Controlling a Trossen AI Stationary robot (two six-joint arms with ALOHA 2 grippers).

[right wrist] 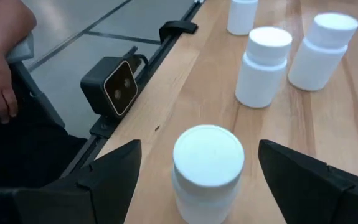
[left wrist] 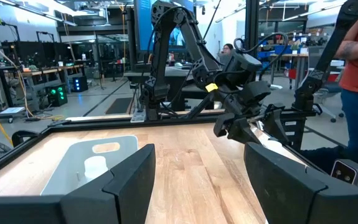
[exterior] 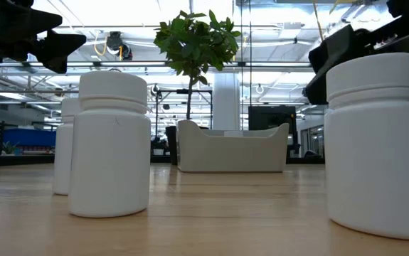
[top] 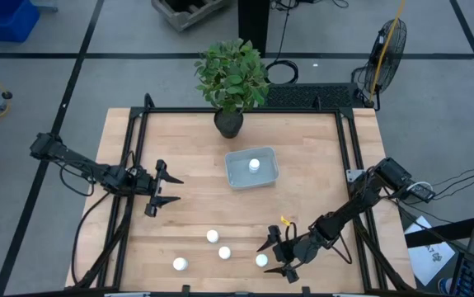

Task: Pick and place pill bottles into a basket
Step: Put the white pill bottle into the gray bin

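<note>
Now my right claw (top: 279, 254) hangs low over the near edge of the worktop (top: 319, 177), its two fingers spread wide apart with one bottle (right wrist: 207, 167) standing upright between them, not yet touched on either side. From above, that same bottle (top: 261, 261) is the white dot just beside the claw. Three more bottles stand loose on the wood nearby: one (top: 224, 252) close by, one (top: 212, 237) a little farther in, and one (top: 180, 264) nearest the front rail. A fifth bottle (top: 254, 165) already sits inside the basket (top: 237, 177), which lies toward the middle of the worktop, in front of the plant pot (top: 228, 124).

My left claw (top: 161, 189) waits over the left side, fingers also apart and holding nothing, facing the basket.

I judge the step in hand to be the grasp of a second bottle, with four left to move. What comes next, I think, calls for closing evenly on the bottle's body below the cap, lifting it straight up clear of its neighbours, then carrying it inward to the basket.
</note>
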